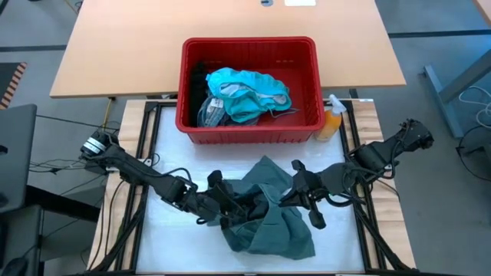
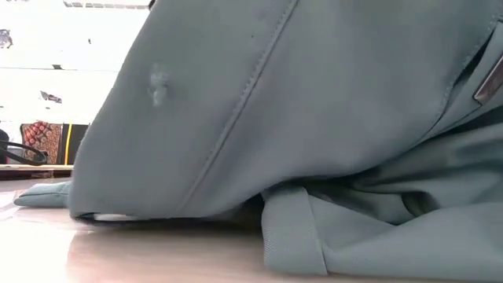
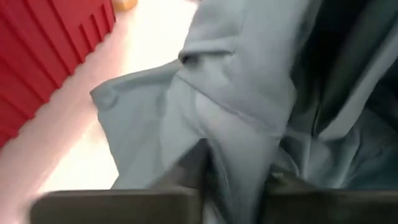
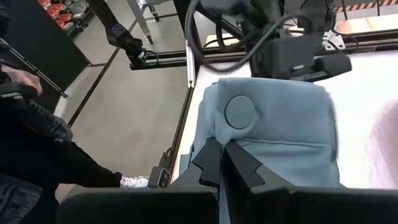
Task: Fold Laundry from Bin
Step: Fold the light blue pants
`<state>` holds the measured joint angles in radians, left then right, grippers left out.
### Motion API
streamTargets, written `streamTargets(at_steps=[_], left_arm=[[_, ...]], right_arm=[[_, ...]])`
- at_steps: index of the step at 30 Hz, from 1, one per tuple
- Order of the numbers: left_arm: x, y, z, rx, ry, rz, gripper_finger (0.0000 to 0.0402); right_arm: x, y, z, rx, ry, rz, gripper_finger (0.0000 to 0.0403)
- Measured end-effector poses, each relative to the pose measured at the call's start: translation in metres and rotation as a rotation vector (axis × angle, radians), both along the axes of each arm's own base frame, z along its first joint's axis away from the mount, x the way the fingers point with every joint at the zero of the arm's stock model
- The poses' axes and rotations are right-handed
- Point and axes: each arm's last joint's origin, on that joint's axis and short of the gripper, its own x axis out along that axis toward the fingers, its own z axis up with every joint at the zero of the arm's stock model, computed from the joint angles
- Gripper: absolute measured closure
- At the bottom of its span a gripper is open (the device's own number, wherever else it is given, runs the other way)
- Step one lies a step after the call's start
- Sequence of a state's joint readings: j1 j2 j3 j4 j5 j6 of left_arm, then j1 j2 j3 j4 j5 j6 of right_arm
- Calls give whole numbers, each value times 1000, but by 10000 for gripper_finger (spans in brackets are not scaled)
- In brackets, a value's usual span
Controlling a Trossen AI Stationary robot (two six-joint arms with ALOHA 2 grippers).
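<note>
On the white work surface (image 1: 176,238) in front of the red bin (image 1: 249,130), a grey-green garment (image 1: 268,218) lies crumpled between the two arms, and both grippers are at it. From above, the left gripper (image 1: 222,201) sits at the garment's left edge, and its wrist view shows a fold of the cloth (image 3: 236,137) drawn in between its two dark fingers (image 3: 193,168), which are closing on it. The right gripper (image 1: 295,192) is at the garment's upper right part; in its own wrist view its fingers (image 4: 208,163) stand pressed together with the cloth's edge caught between them, just below a round button-like disc (image 4: 240,112) on the fabric (image 4: 280,137). At table height the garment (image 2: 314,118) fills almost the whole picture, one part raised like a tent above the tabletop and other folds resting flat on it. Inside the bin lie the rest of the clothes: bright teal pieces (image 1: 249,92) on top, a black one (image 1: 199,80) at the left wall and a striped cloth (image 1: 211,113) near the front. An orange spray bottle (image 1: 331,123) stands just beside the bin's right front corner.
</note>
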<state>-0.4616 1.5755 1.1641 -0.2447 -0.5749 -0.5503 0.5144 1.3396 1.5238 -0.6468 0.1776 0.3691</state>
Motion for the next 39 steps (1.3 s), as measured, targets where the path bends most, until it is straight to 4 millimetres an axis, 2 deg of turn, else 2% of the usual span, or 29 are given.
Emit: streamTargets(at_steps=[4,11,14,18,24,28,35,39], left_arm=[[-2,3,22,11,-39,-23,395],[-12,11,59,111,-30,-25,399],[-18,17,65,142,3,-4,400],[-23,24,73,158,-1,-4,400],[-29,40,60,216,172,17,401],[-33,45,52,232,282,-19,401],[-39,44,45,259,429,-238,401],[-40,43,44,280,450,-316,401]], right_arm=[[0,0,0,13,9,7,377],[-1,1,-5,91,87,-35,354],[2,-1,-13,109,157,-76,331],[4,-1,-23,38,211,-115,286],[8,10,-37,43,299,-150,219],[19,41,-58,56,351,-127,196],[47,136,-128,-37,327,82,194],[65,168,-157,-79,303,80,201]])
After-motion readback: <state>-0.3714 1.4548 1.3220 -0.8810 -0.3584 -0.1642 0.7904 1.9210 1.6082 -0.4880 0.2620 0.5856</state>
